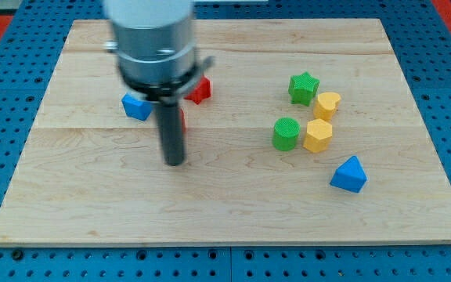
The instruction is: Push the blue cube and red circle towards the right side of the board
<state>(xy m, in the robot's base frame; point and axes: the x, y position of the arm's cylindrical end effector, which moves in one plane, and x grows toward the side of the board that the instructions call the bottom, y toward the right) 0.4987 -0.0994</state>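
Blue cube (pixel 137 106) lies on the wooden board (pixel 233 204) up and toward the view's left of my tip (pixel 175 162), near it but apart, while the red circle (pixel 182 119) shows only as a sliver beside the rod just above my tip, mostly hidden, so I cannot tell whether the rod touches it. Another red block (pixel 200 90), shape unclear, sits farther up and slightly right of my tip. I carry no jaws, only the rod; well right of my tip are a green star (pixel 304 87), yellow heart (pixel 326 104), green cylinder (pixel 286 133), yellow hexagon (pixel 318 135) and blue triangle (pixel 349 174).
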